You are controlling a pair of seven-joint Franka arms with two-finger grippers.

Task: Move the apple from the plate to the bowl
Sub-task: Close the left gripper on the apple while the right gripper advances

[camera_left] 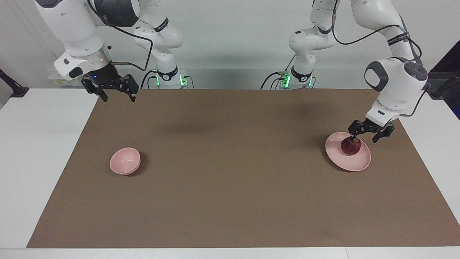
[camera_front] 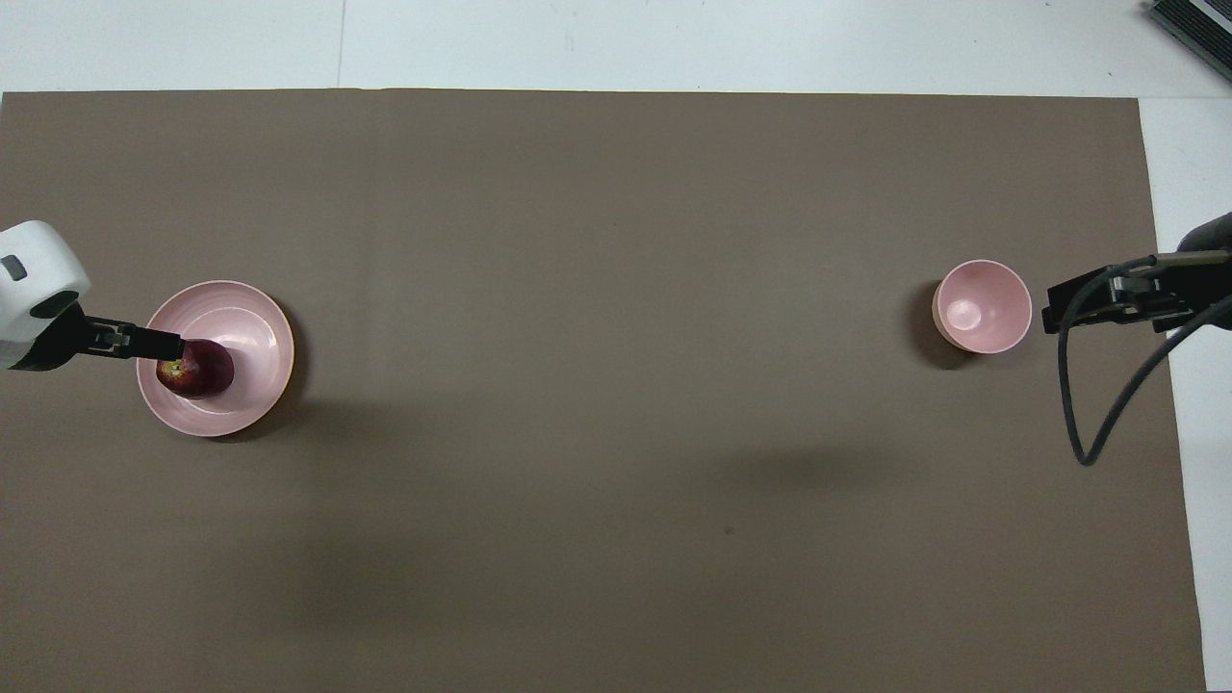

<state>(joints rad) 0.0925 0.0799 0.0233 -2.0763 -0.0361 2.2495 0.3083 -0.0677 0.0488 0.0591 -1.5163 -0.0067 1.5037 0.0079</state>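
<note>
The dark red apple (camera_left: 351, 147) (camera_front: 199, 372) lies on the pale pink plate (camera_left: 359, 163) (camera_front: 252, 332) at the left arm's end of the table. My left gripper (camera_left: 363, 138) (camera_front: 166, 342) hangs open, low over the plate's rim on the side away from the bowl, with one fingertip just at the apple's top and nothing held. The small pink bowl (camera_left: 125, 160) (camera_front: 982, 306) stands empty at the right arm's end. My right gripper (camera_left: 119, 98) (camera_front: 1057, 313) waits open, high over the mat near the bowl.
A brown mat (camera_left: 230, 180) covers most of the white table (camera_left: 39, 144). A black cable (camera_front: 1092, 423) loops down from the right arm beside the bowl. A dark object (camera_front: 1193, 24) sits at the table's corner farthest from the robots.
</note>
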